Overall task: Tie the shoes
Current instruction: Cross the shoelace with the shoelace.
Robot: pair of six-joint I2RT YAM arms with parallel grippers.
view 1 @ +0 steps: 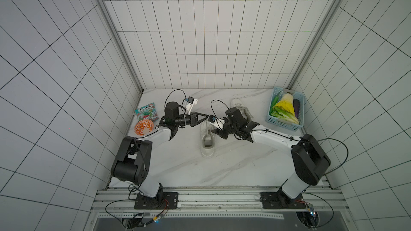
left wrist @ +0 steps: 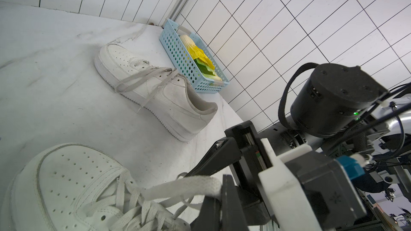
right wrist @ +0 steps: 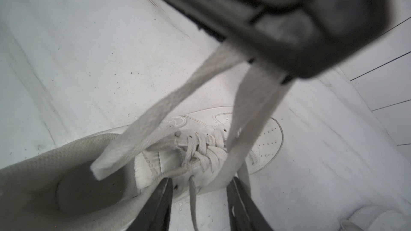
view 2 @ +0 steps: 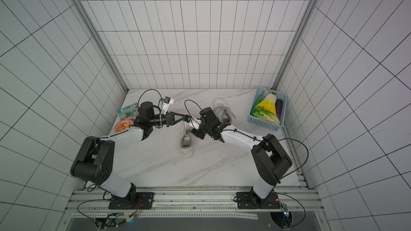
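The left tool (view 1: 208,116) is shut on a lace (right wrist: 252,107) rising from the shoe (view 1: 208,145) in the tabletop's (view 1: 244,163) middle. The right tool (right wrist: 200,181) hangs over that shoe's tongue, jaws apart, gripping nothing; the second shoe (view 1: 238,104) lies near the far edge

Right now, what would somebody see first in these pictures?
The left gripper pinching a shoelace up from the white sneaker in the middle of the table, with the right gripper open just above that shoe. In the far right corner, a blue basket of bright vegetables stands out.
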